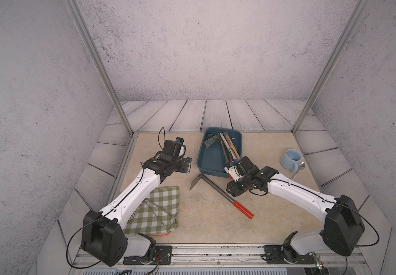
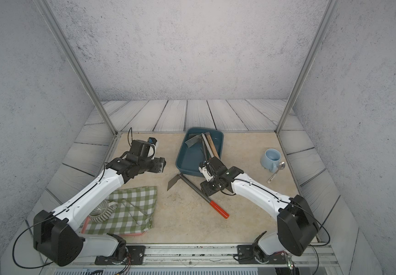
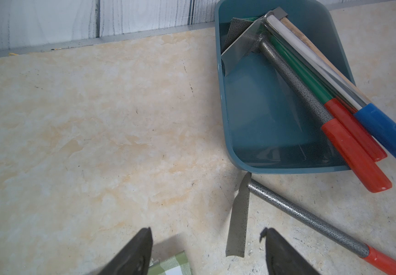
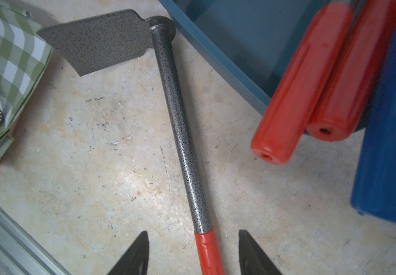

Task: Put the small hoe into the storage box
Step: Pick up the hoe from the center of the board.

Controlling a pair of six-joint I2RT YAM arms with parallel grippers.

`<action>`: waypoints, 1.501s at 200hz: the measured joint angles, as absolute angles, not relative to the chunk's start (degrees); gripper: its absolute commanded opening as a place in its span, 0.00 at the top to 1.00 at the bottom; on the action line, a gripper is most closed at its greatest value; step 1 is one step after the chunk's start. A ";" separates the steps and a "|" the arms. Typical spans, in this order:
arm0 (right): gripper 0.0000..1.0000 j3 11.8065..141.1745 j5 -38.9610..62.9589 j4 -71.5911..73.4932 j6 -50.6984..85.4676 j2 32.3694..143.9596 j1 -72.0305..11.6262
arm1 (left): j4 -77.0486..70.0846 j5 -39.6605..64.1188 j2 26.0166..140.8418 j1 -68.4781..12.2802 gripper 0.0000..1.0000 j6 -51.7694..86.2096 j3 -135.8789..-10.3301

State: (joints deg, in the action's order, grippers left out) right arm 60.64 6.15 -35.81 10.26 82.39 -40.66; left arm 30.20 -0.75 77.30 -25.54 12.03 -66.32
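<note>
Both top views look down from high over the whole table (image 1: 211,221). Both wrist views sit close above it and share the small hoe (image 4: 182,142).

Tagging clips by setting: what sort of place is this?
Likely a staged robot test booth: printed wall panels on an aluminium frame, two arms on a rail, hoes in a storage box.

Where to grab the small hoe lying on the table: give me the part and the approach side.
Grip the small hoe on its speckled shaft where it meets the red sleeve, coming straight down. It lies flat on the table, the shaft round and narrow, blade by the storage box. The right gripper hangs open over that spot.
</note>
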 measured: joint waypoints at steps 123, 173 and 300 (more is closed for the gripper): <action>0.43 61.95 5.65 -33.56 10.22 95.42 -43.44 | 30.22 -0.64 77.30 -25.54 0.23 12.01 -66.32; 0.44 63.53 3.86 -32.29 10.35 99.77 -44.10 | 30.20 -0.67 77.30 -25.54 0.24 12.01 -66.32; 0.58 65.43 2.57 -29.87 10.52 105.27 -44.25 | 30.22 -0.69 77.30 -25.54 0.24 11.88 -66.32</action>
